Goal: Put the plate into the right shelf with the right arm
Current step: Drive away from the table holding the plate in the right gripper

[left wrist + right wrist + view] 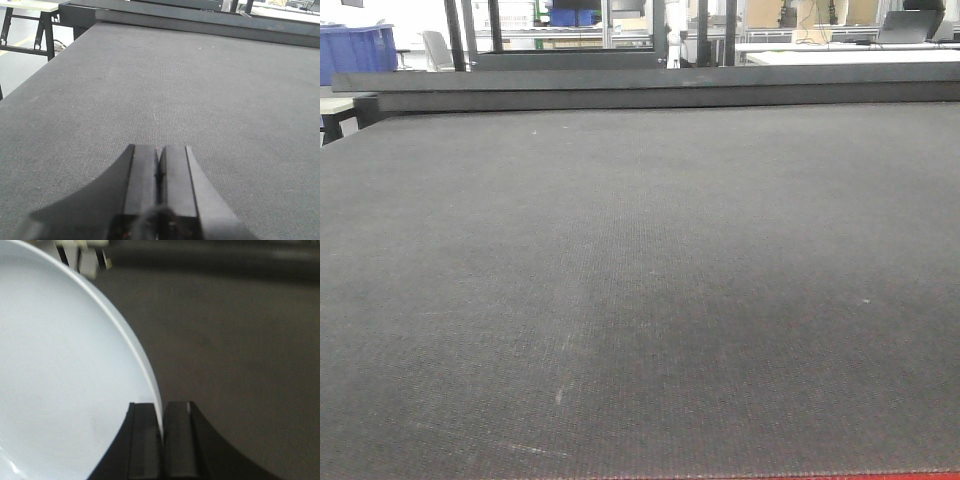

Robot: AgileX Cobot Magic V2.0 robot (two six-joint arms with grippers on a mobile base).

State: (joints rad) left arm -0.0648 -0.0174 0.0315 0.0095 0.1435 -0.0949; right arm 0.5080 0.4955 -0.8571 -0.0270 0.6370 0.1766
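Grey mat (240,365) beneath plate (60,365) edge

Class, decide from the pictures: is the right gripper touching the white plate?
Touching. In the right wrist view the right gripper clamps the rim of the plate between its fingers, no gap.

Looks like a robotics lab or workshop from here. A broad work table (640,300) covered in dark grey matting fills the foreground. Behind it there are stacked blue plastic bins (355,50), black metal uprights (455,30), a chair (435,48) and pale workbenches (820,52), one with a laptop (910,25) on it.
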